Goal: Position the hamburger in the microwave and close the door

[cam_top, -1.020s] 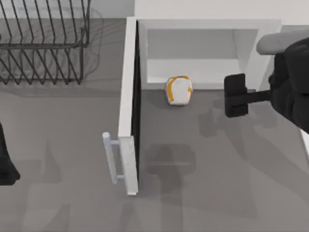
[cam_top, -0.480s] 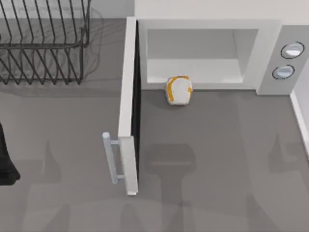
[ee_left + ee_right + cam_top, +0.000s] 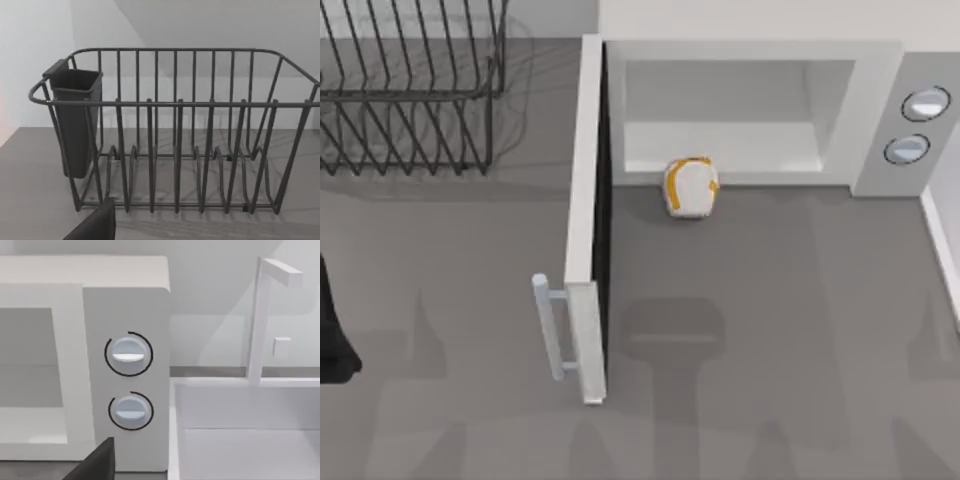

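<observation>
The hamburger (image 3: 691,187) sits on the bench (image 3: 770,330) just outside the microwave (image 3: 750,110) cavity, beside the open door (image 3: 588,230). Left arm parked at the bench's left edge; either pincer's spread cannot be told.

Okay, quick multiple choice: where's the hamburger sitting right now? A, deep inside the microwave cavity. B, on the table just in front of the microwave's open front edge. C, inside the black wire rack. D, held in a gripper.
B: in the top view the hamburger rests on the table right at the front lip of the microwave, beside the open door.
</observation>
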Robot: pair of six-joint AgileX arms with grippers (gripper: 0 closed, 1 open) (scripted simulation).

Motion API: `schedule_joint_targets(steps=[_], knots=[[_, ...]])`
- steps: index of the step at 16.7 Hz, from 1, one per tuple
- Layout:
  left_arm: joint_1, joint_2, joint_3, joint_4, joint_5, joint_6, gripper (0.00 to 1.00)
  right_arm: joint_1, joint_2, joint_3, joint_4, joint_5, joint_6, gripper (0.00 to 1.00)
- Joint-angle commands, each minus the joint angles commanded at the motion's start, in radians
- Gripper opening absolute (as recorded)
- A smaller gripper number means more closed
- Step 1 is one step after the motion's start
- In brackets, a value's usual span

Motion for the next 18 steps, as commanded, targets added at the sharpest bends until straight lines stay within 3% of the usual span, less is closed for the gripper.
schedule_joint_targets(steps=[4,17,18], knots=[[0.0,0.0,0.0,0.0,0.0,0.0,1.0,0.0,0.0,0.0,0.0,0.0,0.0,1.0],[0.0,0.0,0.0,0.0,0.0,0.0,0.02,0.0,0.0,0.0,0.0,0.0,0.0,1.0],[0.0,0.0,0.0,0.0,0.0,0.0,0.0,0.0,0.0,0.0,0.0,0.0,0.0,1.0]])
